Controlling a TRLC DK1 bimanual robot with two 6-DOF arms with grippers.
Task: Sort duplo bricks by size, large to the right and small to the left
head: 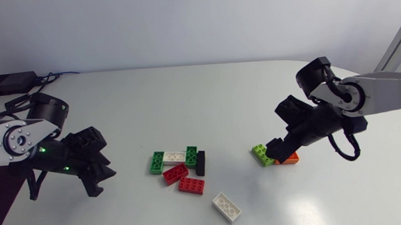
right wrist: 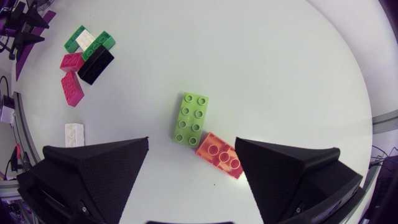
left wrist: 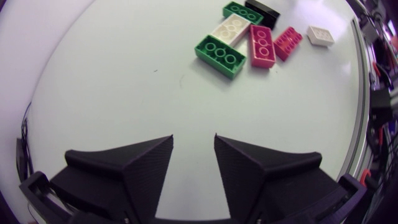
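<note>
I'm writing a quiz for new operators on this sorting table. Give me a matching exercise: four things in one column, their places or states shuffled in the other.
1 lime brick
2 lone white brick
3 black brick
4 left gripper

A beside a green brick, in the middle group
B open, holding nothing
C beside the orange brick
D by itself, apart from the others

Pairs: 1-C, 2-D, 3-A, 4-B

Tilted downward, the left gripper (left wrist: 194, 140) and the right gripper (right wrist: 191, 144) each stand spread apart.
</note>
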